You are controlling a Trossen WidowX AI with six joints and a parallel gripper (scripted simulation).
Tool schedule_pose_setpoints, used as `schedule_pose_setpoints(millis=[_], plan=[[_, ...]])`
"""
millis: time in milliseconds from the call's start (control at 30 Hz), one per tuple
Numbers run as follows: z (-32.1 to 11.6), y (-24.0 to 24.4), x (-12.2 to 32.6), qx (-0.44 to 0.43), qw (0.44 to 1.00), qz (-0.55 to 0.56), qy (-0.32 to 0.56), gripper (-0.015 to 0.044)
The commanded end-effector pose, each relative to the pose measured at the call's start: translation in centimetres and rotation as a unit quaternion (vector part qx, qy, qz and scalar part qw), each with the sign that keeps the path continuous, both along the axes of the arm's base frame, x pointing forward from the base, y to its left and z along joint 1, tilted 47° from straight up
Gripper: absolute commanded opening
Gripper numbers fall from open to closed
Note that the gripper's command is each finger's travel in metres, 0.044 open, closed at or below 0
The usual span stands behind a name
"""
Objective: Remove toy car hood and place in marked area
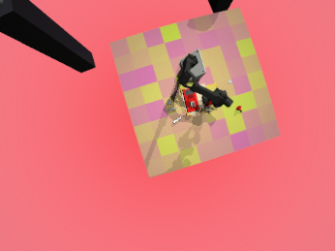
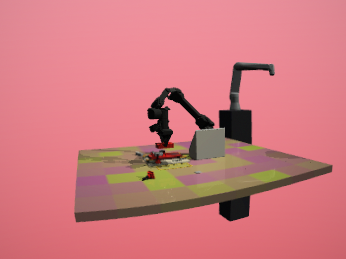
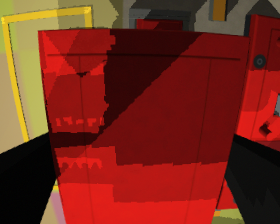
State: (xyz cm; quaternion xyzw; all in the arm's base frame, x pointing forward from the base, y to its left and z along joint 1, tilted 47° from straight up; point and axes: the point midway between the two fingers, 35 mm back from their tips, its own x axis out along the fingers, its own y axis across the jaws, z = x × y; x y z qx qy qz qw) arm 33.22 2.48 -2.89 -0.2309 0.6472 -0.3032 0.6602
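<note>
The hood (image 3: pixel 165 100) (image 2: pixel 165 145) is a flat red panel that fills the middle of the wrist view. My gripper (image 3: pixel 140 141) (image 2: pixel 164 141) is shut on it, one black finger at each side, and holds it above the toy car in the exterior view. The red toy car (image 1: pixel 191 99) (image 2: pixel 172 156) (image 3: pixel 256 87) shows below the hood, with part of it at the right of the wrist view. The marked area, a yellow outline (image 3: pixel 16 80), lies left of the hood there, partly covered by it. In the top view the arm hides the fingers.
A small red and black object (image 1: pixel 239 109) (image 2: pixel 150 175) lies on the table near the car. Small pale pieces (image 1: pixel 177 120) lie on the car's other side. A grey block (image 2: pixel 210 143) stands under the arm's base. A second grey arm (image 2: pixel 236 83) stands on a black pedestal behind.
</note>
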Motion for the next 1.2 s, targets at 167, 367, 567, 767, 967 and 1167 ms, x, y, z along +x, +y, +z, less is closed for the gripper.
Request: schedule_pose_setpoints(millis=[167,367,567,767,967,1167], plan=[[-3.0,2.9,-0.8,-0.003,1.0,-0.006,0.001,0.0],[-5.1,5.0,-1.7,-0.006,1.0,-0.009,-0.001,0.0],[-6.0,5.7,-2.1,-0.008,1.0,-0.011,-0.002,0.0],[-6.2,5.4,-2.1,-0.008,1.0,-0.011,-0.002,0.0],[-6.6,5.1,-2.0,-0.008,1.0,-0.011,-0.002,0.0],[-6.9,4.8,-2.0,-0.008,1.0,-0.011,-0.002,0.0]])
